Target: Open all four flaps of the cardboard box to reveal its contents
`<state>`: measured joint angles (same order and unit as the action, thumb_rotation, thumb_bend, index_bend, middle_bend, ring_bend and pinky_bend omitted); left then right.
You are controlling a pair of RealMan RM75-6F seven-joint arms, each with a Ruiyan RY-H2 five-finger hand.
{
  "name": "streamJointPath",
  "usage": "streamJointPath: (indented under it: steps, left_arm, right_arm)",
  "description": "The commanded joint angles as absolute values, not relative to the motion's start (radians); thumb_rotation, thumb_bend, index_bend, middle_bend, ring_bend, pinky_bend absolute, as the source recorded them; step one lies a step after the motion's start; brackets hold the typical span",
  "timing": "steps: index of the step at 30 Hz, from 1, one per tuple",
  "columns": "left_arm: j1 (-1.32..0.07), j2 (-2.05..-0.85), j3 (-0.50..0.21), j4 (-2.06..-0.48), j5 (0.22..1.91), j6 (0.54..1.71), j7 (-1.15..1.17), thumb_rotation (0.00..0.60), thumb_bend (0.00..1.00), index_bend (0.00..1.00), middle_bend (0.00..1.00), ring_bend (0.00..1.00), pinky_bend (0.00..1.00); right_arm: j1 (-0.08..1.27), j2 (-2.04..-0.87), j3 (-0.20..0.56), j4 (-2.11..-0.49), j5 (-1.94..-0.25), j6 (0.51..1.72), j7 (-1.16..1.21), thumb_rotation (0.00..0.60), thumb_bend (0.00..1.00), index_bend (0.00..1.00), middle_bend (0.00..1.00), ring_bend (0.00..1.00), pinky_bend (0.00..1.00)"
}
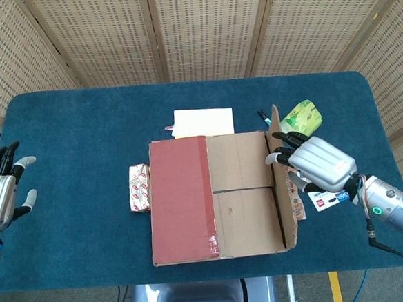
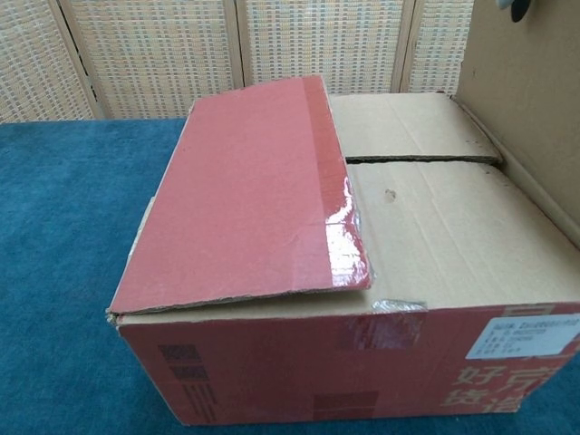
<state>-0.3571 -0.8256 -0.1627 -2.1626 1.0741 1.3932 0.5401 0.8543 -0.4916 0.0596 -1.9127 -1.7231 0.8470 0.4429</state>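
Note:
The cardboard box point(image 1: 242, 189) point(image 2: 308, 362) stands mid-table. Its left red flap point(image 1: 180, 194) point(image 2: 254, 195) lies shut over the top. The right flap point(image 1: 281, 180) point(image 2: 526, 109) stands upright, edge-on in the head view and showing its brown inside in the chest view. My right hand point(image 1: 317, 167) grips this flap near its top edge; one dark fingertip point(image 2: 517, 7) peeks over it in the chest view. Two brown inner flaps point(image 1: 240, 162) point(image 2: 453, 227) lie shut, so the contents are hidden. My left hand point(image 1: 1, 199) hovers open at the table's far left edge.
Behind the box lies a white booklet point(image 1: 203, 121). A marker point(image 1: 262, 115) and a green tissue pack point(image 1: 300, 120) sit at the back right. A red-and-white packet point(image 1: 140, 188) lies against the box's left side. A blister card point(image 1: 322, 199) lies under my right hand.

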Motion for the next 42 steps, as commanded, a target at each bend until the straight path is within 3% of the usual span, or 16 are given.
streamJointPath:
  steps: [1,18,27,35,42]
  left_arm:
    - [-0.358,-0.827,-0.162,-2.163,1.074,1.393,0.542,0.6,0.39,0.23,0.05,0.06,0.13]
    - [-0.367,-0.832,-0.159,-2.165,1.075,1.39,0.552,0.6,0.39,0.23,0.05,0.06,0.13]
    - [-0.409,-0.812,-0.168,-2.16,1.107,1.318,0.532,0.6,0.39,0.23,0.05,0.06,0.13]
    - [-0.531,-0.763,-0.201,-2.12,1.233,1.064,0.342,0.6,0.4,0.24,0.05,0.06,0.13]
    - [-0.693,-0.779,-0.249,-2.03,1.368,0.806,0.086,0.6,0.51,0.23,0.05,0.06,0.13]
  right_arm:
    - [0.831,-0.471,0.063,-1.91,-1.716,0.86,0.441,0.6,0.67,0.26,0.33,0.02,0.12]
    - [0.703,-0.415,0.083,-1.845,-1.638,0.951,0.465,0.6,0.67,0.26,0.33,0.02,0.12]
    - [0.65,-0.426,0.104,-1.804,-1.583,0.982,0.455,0.6,0.67,0.26,0.3,0.02,0.1]
    - [0.606,-0.399,0.121,-1.851,-1.516,0.995,0.376,0.6,0.67,0.22,0.23,0.0,0.06]
    - [0.57,-0.382,0.132,-1.903,-1.472,1.005,0.314,0.6,0.67,0.17,0.21,0.0,0.05]
